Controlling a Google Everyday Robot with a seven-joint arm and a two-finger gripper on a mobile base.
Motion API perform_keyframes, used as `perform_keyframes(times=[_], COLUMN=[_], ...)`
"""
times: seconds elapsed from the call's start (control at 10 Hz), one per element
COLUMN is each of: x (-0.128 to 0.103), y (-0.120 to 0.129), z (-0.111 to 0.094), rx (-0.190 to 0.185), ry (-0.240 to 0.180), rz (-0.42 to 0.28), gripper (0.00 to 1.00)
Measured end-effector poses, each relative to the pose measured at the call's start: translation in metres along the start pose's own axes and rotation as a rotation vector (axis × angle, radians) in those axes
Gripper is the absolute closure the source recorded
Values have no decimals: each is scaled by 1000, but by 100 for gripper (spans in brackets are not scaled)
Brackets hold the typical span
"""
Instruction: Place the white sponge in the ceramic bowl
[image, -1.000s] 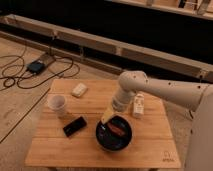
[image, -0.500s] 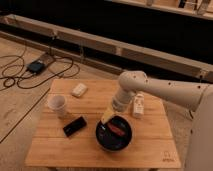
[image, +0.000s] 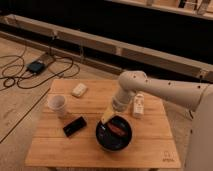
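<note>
The white sponge (image: 79, 90) lies on the wooden table (image: 60, 150) near its back left, apart from everything else. The ceramic bowl (image: 114, 134) is glossy black and sits at the front middle of the table, with a reddish-brown item (image: 118, 130) lying inside it. My gripper (image: 107, 117) hangs from the white arm (image: 165, 92) that reaches in from the right. It is just above the bowl's back left rim, well to the right of the sponge and nearer the front.
A white cup (image: 56, 104) stands at the left of the table. A flat black object (image: 74, 126) lies in front of it. An upright white bottle (image: 138, 105) stands right of the gripper. Cables and a device (image: 36, 66) lie on the floor at left.
</note>
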Motion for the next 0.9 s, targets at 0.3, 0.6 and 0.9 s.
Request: perform_keyframes(times=[0.3,0.6,0.9], x=[-45,-111,-186], y=[-9,-12,-11], z=[-5,-2,13], rx=[32,88,143], ry=[-35,-52,-60], rz=[-33,-78,-121], gripper=[20,20,20])
